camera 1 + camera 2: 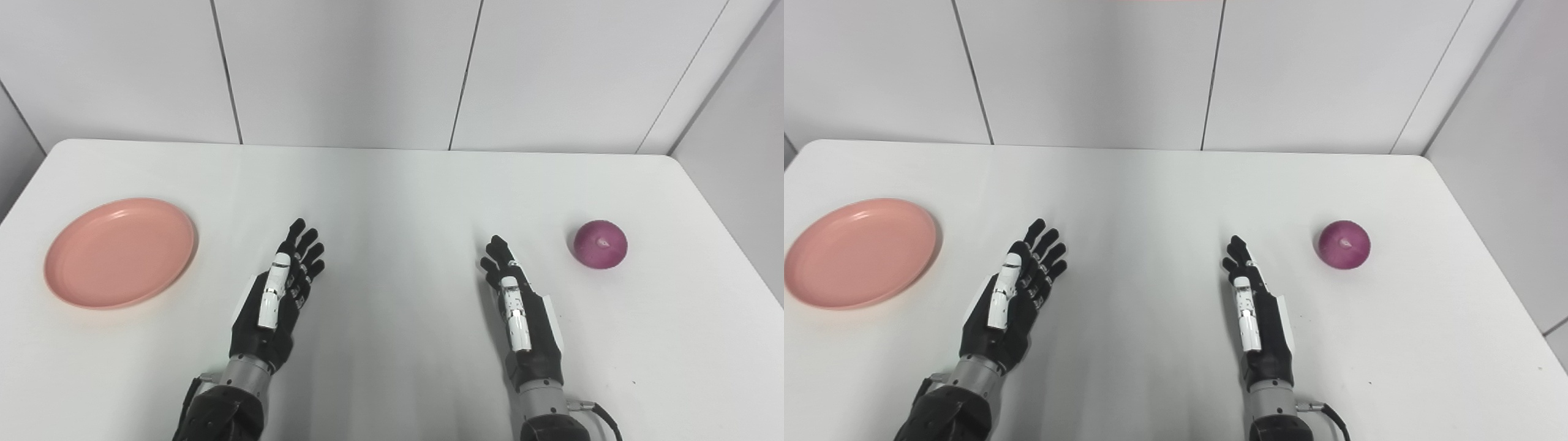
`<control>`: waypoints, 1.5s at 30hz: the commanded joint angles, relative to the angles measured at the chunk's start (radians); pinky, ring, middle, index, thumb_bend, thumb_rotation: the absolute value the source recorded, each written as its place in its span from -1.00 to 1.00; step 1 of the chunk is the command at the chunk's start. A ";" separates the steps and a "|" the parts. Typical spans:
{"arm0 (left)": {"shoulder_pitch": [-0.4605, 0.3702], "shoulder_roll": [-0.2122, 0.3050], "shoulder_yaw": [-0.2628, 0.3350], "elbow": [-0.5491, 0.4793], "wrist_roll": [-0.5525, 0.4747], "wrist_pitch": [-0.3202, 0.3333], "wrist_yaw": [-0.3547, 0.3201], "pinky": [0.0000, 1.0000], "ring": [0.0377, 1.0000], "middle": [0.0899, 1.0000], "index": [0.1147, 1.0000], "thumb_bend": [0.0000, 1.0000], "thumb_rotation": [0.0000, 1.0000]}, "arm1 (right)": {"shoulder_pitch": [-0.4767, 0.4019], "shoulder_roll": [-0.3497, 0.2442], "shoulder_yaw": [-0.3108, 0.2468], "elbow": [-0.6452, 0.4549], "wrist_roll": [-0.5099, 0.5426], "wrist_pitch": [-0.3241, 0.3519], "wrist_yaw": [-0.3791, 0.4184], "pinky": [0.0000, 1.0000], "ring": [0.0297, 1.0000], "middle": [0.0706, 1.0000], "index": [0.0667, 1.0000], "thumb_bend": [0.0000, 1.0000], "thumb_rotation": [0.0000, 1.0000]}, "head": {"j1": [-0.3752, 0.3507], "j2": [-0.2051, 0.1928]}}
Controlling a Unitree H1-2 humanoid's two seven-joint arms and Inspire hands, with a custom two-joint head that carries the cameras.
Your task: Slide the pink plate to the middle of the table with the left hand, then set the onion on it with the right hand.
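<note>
Pink plate: the pink plate [120, 251] lies flat and bare at the left side of the white table [392, 184], close to the left edge and well apart from the table's middle
Onion: a purple onion [600, 244] sits alone on the right side of the table, nothing touching it, well apart from the plate
Left hand: the left hand [278, 297] is stretched out flat with its fingers extended and slightly spread, holding nothing; it lies to the right of the plate, near it but not touching its rim
Right hand: the right hand [517, 303] is likewise extended, fingers straight and close together, empty; its fingertips point toward the far side of the table, and the onion lies to its right and a little farther back, apart from it
Between the hands: a bare stretch of tabletop at the centre
Backdrop: pale wall panels [343, 67] with dark seams rise behind the table's far edge
</note>
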 commanded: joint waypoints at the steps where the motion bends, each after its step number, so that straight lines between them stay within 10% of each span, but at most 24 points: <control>1: 0.002 -0.002 -0.001 -0.004 -0.003 0.014 0.001 0.95 0.94 0.96 0.94 -0.06 1.00 | -0.011 0.008 0.002 -0.034 0.009 -0.007 0.002 0.89 0.83 0.85 0.87 -0.63 1.00 | 0.001 -0.001; 33: 0.001 -0.007 -0.006 -0.003 0.004 0.010 0.004 0.95 0.94 0.96 0.93 -0.06 1.00 | -0.010 0.006 0.003 -0.052 -0.002 0.011 0.002 0.91 0.83 0.86 0.87 -0.67 1.00 | 0.025 -0.006; 45: 0.007 -0.051 -0.047 0.035 0.042 -0.032 0.018 0.96 0.94 0.97 0.94 -0.01 1.00 | -0.001 -0.051 -0.020 -0.059 0.080 0.001 0.053 1.00 0.93 0.98 0.99 -0.50 1.00 | 0.218 -0.059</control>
